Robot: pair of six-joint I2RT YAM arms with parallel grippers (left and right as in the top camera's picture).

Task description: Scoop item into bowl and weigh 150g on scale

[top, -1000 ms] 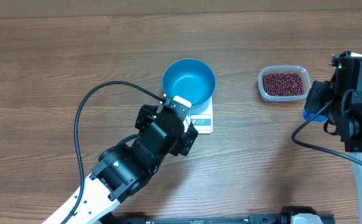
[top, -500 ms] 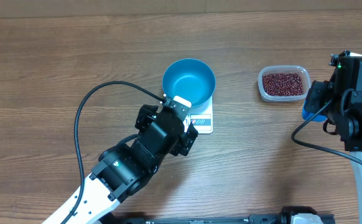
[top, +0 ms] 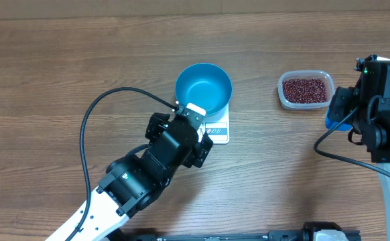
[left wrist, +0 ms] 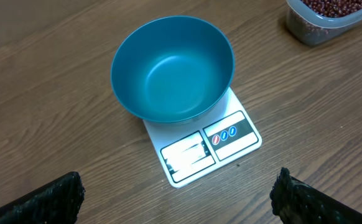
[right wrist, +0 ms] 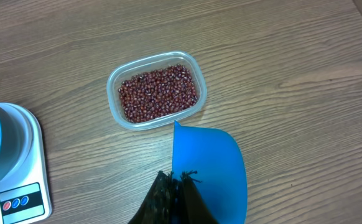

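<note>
The left arm (top: 135, 177) rises from the near left edge of the table (top: 47, 67) and slants far and right, a black cable (top: 88, 127) looping over its left side. The left gripper (left wrist: 178, 186) hangs at the near left corner of the scale (left wrist: 231, 134), fingers (left wrist: 50, 199) spread wide and holding nothing. The scale's display panel and buttons face the near side. The bowl (left wrist: 171, 68) sits on the scale's far part, overhanging its edges. At the right edge the right arm (top: 382, 120) stands folded and upright, wrist pointing down. The right gripper (right wrist: 176, 186) is pinched together on the near end of a blue scoop (right wrist: 209, 168), held above the table just near and right of the tub (right wrist: 116, 81). The beans (right wrist: 159, 92) lie in that tub, far right, well apart from the bowl.
</note>
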